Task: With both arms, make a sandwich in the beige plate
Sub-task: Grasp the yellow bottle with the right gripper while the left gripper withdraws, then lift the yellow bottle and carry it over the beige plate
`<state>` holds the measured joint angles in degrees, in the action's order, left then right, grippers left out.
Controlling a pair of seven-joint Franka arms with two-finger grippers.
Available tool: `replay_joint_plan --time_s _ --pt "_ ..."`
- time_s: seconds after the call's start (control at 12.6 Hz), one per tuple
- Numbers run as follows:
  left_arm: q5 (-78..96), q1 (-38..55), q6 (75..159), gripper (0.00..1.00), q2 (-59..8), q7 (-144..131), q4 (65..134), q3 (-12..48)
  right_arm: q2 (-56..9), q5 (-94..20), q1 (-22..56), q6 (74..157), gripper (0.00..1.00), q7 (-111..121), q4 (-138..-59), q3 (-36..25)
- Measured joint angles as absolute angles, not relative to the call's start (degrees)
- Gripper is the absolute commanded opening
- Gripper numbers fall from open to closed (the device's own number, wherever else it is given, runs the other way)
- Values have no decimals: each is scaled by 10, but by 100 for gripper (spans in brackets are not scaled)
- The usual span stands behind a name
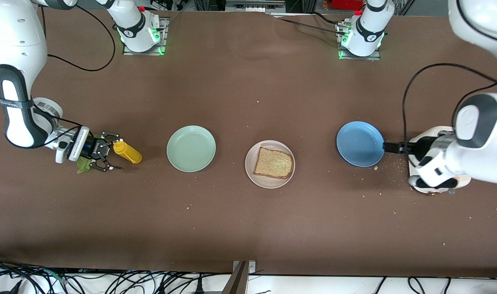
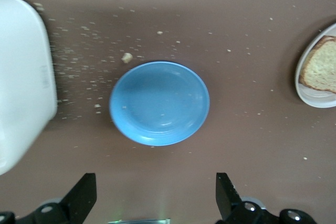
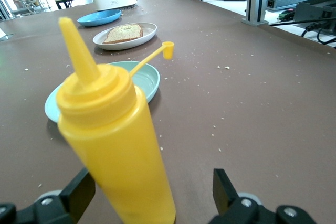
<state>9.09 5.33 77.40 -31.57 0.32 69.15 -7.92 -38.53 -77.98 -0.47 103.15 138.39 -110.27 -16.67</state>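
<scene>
One bread slice (image 1: 274, 162) on beige plate (image 1: 251, 173); lettuce, 2nd slice outstanding. Your right gripper (image 1: 108, 154) spread round mustard btl (image 1: 128, 152); left gripper (image 2: 156, 195) spread, nr blue plate (image 1: 360, 143).

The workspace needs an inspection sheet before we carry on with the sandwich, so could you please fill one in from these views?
Surface: brown table, scattered with crumbs, thickest beside the toaster.
Job's things: beige plate holds one bread slice; a green lettuce leaf lies under the right gripper.
Clutter: mint-green plate, blue plate, both bare; yellow squeeze bottle, cap off on its tether; white toaster.
Grippers: right gripper open around the bottle; left gripper open, over the toaster, looking down on the blue plate.
Cables: black cables trail from both arms; more along the table edge nearest the front camera.
Surroundings: other tables and equipment show in the right wrist view.
</scene>
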Motion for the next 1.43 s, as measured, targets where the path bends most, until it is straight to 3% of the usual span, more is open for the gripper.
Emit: replay_joint_plan --time_s 0.32,0.4,0.48,0.63,0.71,1.03,1.43 --pt "27 51 765 100 -284 0 691 -90 -393 -788 -5 1031 98 1384 -1103 -165" --pt "26 51 765 100 -279 0 691 -100 -397 -793 -5 1031 85 1384 -1103 -165" --pt "26 50 765 100 -273 0 691 -109 -401 -799 -4 1031 55 1387 -1103 -164" --pt "26 43 765 100 -262 0 691 -116 -407 -809 -3 1031 5 1406 -1103 -162" --pt "26 41 765 100 -259 0 691 -119 -408 -812 -2 1032 0 1415 -1103 -162" --pt "26 31 765 100 -259 0 691 -119 -407 -826 15 1056 0 1424 -1096 -163" --pt "26 30 765 100 -259 0 691 -119 -379 -810 106 1220 0 1367 -1068 -170"
